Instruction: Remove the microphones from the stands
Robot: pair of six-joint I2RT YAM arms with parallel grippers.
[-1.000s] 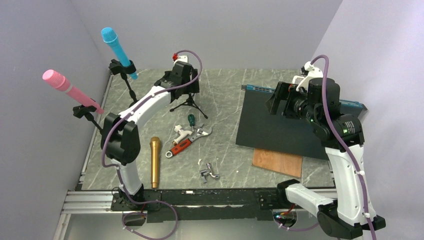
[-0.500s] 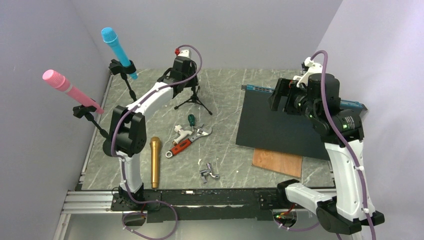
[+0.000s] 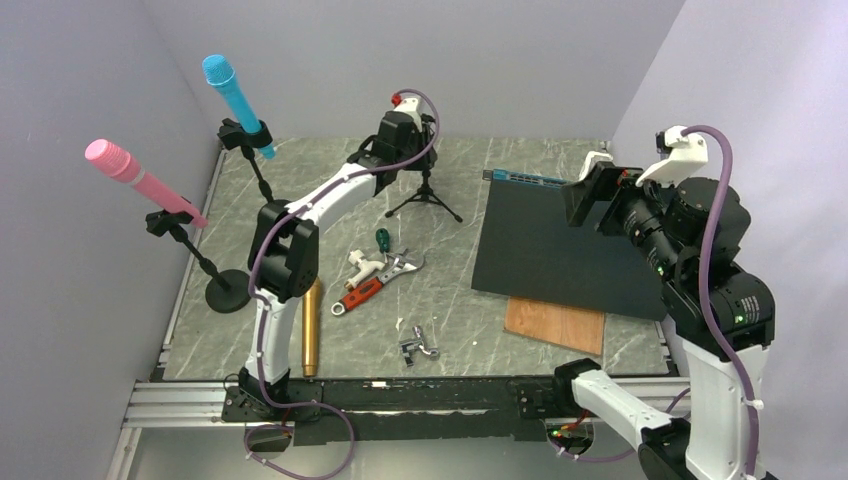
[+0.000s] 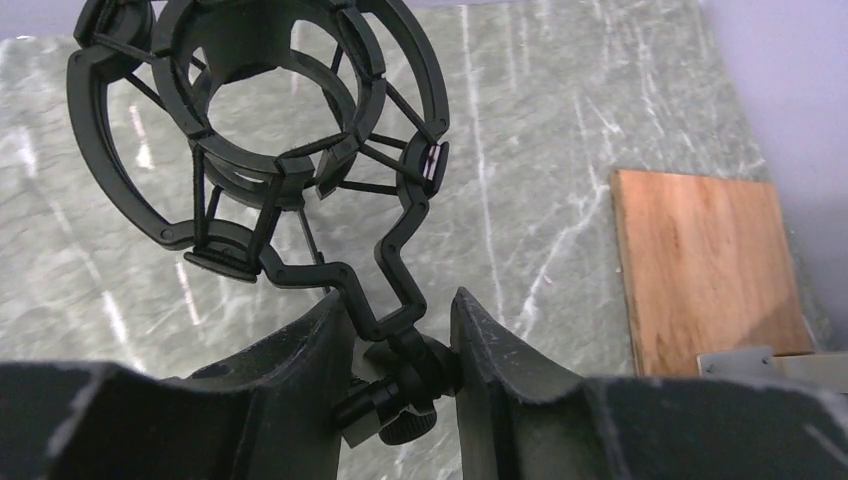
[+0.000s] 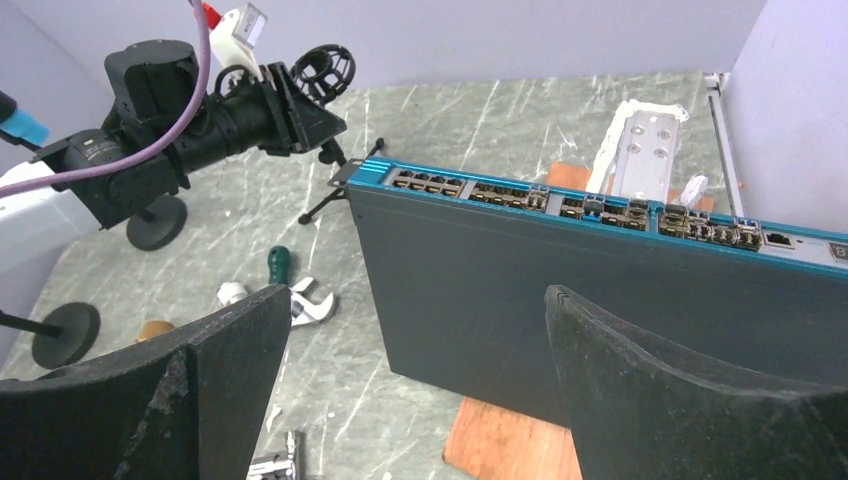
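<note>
My left gripper (image 4: pixel 400 305) is shut on the swivel joint under an empty black shock mount (image 4: pixel 260 130), the top of a small tripod stand (image 3: pixel 425 195) at the back centre. The mount holds no microphone. A blue microphone (image 3: pixel 232 92) sits clipped in a tall stand at the back left. In a second stand near the left wall is a pink microphone (image 3: pixel 140 180). A gold microphone (image 3: pixel 310 335) lies flat on the table, partly behind my left arm. My right gripper (image 5: pixel 415 300) hangs open above the black box, holding nothing.
A black network switch (image 3: pixel 560 250) with a teal front lies at the right, over a wooden board (image 3: pixel 555 325). A red-handled wrench (image 3: pixel 365 290), a green screwdriver (image 3: pixel 381 238) and metal fittings (image 3: pixel 418 345) lie mid-table. The pink microphone's round base (image 3: pixel 228 292) stands at the left.
My left gripper has shut on the tripod stand's mount joint and moved right with the stand. My right arm has risen and shifted to the right.
</note>
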